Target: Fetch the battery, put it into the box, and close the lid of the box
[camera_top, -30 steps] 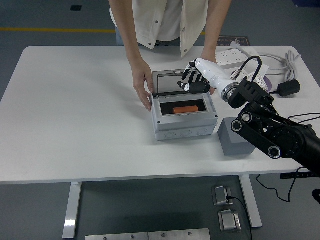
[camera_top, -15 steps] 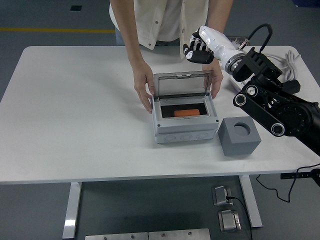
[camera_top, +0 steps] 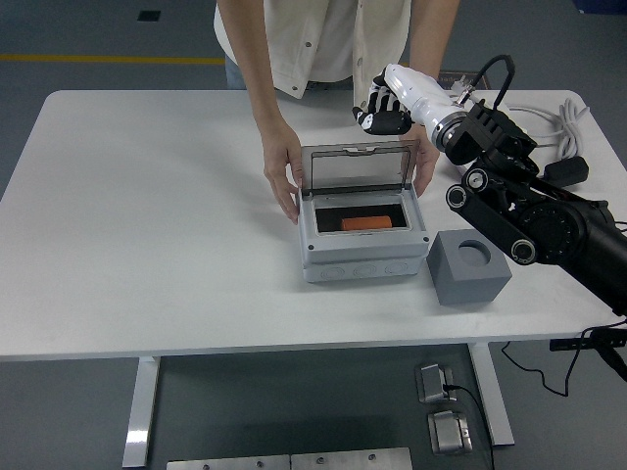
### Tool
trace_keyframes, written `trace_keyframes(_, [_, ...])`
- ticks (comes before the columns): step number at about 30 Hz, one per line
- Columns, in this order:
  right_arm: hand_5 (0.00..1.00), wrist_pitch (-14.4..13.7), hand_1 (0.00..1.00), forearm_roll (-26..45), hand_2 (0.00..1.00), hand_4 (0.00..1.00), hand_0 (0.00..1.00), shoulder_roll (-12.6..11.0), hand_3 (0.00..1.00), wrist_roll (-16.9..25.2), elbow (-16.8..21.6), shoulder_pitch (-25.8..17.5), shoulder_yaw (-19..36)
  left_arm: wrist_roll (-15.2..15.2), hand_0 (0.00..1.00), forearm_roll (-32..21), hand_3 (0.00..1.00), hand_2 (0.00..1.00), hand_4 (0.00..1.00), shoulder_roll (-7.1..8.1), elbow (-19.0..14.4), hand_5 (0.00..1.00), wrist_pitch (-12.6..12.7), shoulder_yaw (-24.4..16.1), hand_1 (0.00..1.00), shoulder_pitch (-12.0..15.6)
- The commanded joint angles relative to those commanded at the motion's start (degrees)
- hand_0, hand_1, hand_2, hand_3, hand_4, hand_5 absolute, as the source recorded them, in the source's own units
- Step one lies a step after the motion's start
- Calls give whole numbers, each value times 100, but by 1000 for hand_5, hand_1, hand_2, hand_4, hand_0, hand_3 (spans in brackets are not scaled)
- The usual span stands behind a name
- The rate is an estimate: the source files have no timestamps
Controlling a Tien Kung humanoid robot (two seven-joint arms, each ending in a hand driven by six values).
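A white rectangular table surface (camera_top: 147, 215) is seen from above and in front. Just right of centre sits a light grey plastic box (camera_top: 364, 238), its clear hinged lid (camera_top: 354, 168) standing upright along the far edge. Inside the open box lies an orange cylindrical battery (camera_top: 366, 223) on its side against the dark interior, so the fetching and placing steps look complete; only the lid is left to close.

At twelve o'clock from the box, behind and just above the top edge of the lid, hovers the robot's white-and-black right hand (camera_top: 382, 110), reaching in on a black jointed arm from three o'clock. Its fingers are curled loosely inward and hold nothing. It appears to be set behind the lid so that it can push the lid forward and down.

A person in a cream shirt stands at the far side. One hand (camera_top: 281, 171) rests against the box at nine o'clock, the other hand (camera_top: 426, 166) at its three o'clock side, seemingly steadying the box so it will not slide when the lid is pushed.

At four o'clock from the box stands a dark grey cube holder (camera_top: 468, 266) with an empty round socket on top. The left arm is out of view.
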Motion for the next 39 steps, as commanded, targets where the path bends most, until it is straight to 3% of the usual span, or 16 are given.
trace_keyframes(1, [765, -5, 653, 18, 685, 852, 701, 17, 709, 9, -38, -11, -15, 1, 443, 0, 531, 544, 326, 0, 0, 2, 0, -1, 593, -5])
trace_keyframes(2, [998, -6, 733, 22, 727, 963, 877, 27, 757, 14, -57, -19, -22, 2, 443, 6, 531, 544, 327, -1, 0, 2, 0, -8, 592, -7])
trace_keyframes(14, [998, 3, 748, 144, 738, 950, 918, 79, 766, 28, -89, -112, -229, 1, 443, 55, 532, 544, 321, 2, 0, 2, 17, -70, 591, -17])
trace_keyframes(25, [998, 284, 744, 151, 737, 952, 916, -105, 763, -257, 266, -222, -501, -5, 445, 87, 532, 543, 320, 6, 0, 2, 32, -140, 591, 24])
trace_keyframes(26, [998, 317, 711, 139, 705, 952, 869, -123, 746, -297, 309, -234, -511, -7, 445, 84, 532, 541, 319, 5, 0, 2, 34, -141, 591, 28])
trace_keyframes(31, [998, 411, 711, 18, 705, 952, 869, -204, 746, -452, 507, -274, -523, -7, 445, 94, 532, 541, 319, 3, 0, 2, 39, -163, 591, 44])
trace_keyframes(32, [998, 432, 605, -22, 614, 951, 655, -224, 688, -493, 563, -280, -515, -4, 445, 104, 531, 540, 318, 2, 0, 2, 39, -174, 590, 47])
trace_keyframes(37, [998, 644, 605, -195, 614, 951, 655, -332, 688, -753, 884, -302, -476, 4, 445, 125, 531, 540, 318, 3, 0, 2, 41, -209, 590, 54])
trace_keyframes(38, [998, 689, 538, -204, 578, 949, 533, -352, 665, -801, 942, -306, -477, 2, 445, 122, 532, 541, 320, 4, 0, 2, 42, -211, 590, 55])
trace_keyframes(39, [998, 729, 538, -220, 578, 949, 533, -368, 665, -846, 993, -310, -481, 0, 445, 115, 532, 541, 320, 6, 0, 2, 43, -204, 590, 55])
